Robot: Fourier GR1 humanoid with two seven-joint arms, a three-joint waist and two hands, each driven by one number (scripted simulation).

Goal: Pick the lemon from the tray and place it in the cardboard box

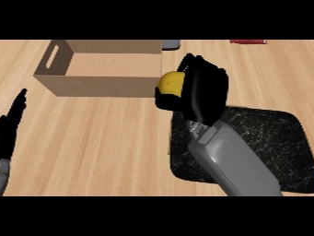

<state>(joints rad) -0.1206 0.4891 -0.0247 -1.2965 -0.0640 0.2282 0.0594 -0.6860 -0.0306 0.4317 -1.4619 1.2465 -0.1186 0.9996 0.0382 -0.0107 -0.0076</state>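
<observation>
One lemon (171, 83) clasped in right hand's (203, 92) curled fingers, between tray (282, 138) and cardboard box (98, 85) corner. Best: carry left, clear near wall, uncurl over middle. Left hand (3, 133) flat, idle.

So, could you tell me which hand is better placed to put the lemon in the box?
Right hand: it is curled round the lemon, beside the cardboard box; left hand rests open.

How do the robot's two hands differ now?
The right hand curls round the lemon; the left hand holds nothing, fingers straight. The right hand is near the cardboard box; the left hand rests at the view's left edge. Both are black.
</observation>
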